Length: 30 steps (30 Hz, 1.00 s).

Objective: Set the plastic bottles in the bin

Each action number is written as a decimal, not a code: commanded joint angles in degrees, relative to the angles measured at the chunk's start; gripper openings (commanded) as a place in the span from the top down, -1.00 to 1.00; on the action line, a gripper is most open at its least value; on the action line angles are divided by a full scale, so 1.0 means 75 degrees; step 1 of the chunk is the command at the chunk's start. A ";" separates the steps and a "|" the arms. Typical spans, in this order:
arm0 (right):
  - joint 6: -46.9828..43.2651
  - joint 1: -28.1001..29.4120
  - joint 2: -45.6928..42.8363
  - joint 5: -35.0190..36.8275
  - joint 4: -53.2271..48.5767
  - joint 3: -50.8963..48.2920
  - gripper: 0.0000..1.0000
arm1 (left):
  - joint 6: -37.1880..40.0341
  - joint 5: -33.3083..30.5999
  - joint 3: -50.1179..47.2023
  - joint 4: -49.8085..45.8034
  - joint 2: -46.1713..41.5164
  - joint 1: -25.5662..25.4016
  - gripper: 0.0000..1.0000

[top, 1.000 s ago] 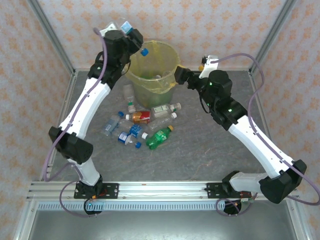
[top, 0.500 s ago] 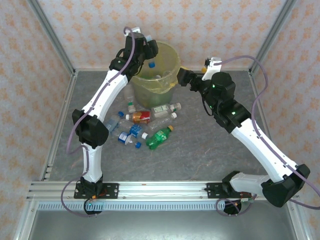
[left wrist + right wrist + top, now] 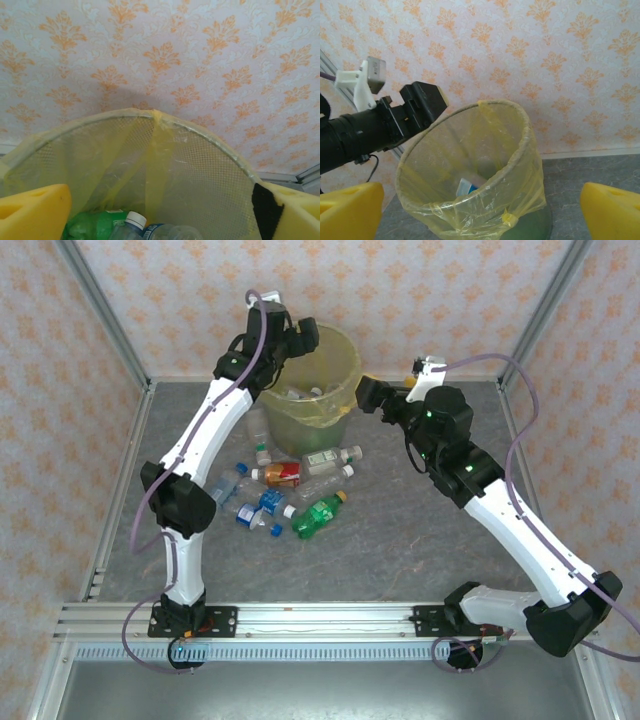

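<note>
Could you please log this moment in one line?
left end effector: open, above bin | right end effector: open, beside bin | plastic bottles on table

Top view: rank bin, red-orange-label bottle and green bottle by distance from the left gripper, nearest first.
1. bin: far centre, directly beneath the left gripper.
2. red-orange-label bottle: lying on the near side of the bin, slightly left.
3. green bottle: lower in the view again, slightly right.

White links join black joints, with lilac cables (looping loose) and yellow finger pads.
</note>
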 commanded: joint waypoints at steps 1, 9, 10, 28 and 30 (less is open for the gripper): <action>0.0141 0.0036 -0.0093 -0.0093 0.0167 -0.0119 -0.99 | 0.0028 -0.0263 -0.0180 -0.0185 -0.0781 -0.0013 -0.98; 0.0208 0.0108 0.0014 -0.0349 0.0282 -0.0075 -0.99 | -0.0235 -0.0443 -0.2072 0.0073 -0.2294 0.0221 -0.98; 0.0209 0.0124 0.0014 -0.0369 0.0307 -0.0063 -0.99 | -0.0321 -0.0424 -0.2439 0.0149 -0.2529 0.0293 -0.98; 0.0164 0.0358 0.0694 -0.0798 0.0475 0.0340 -0.99 | -0.1125 0.1972 -0.7758 0.0758 -0.5269 0.2844 -0.89; 0.0151 0.0370 0.0717 -0.0786 0.0475 0.0359 -0.99 | -0.1154 0.2435 -0.8045 0.0908 -0.5135 0.3068 -0.87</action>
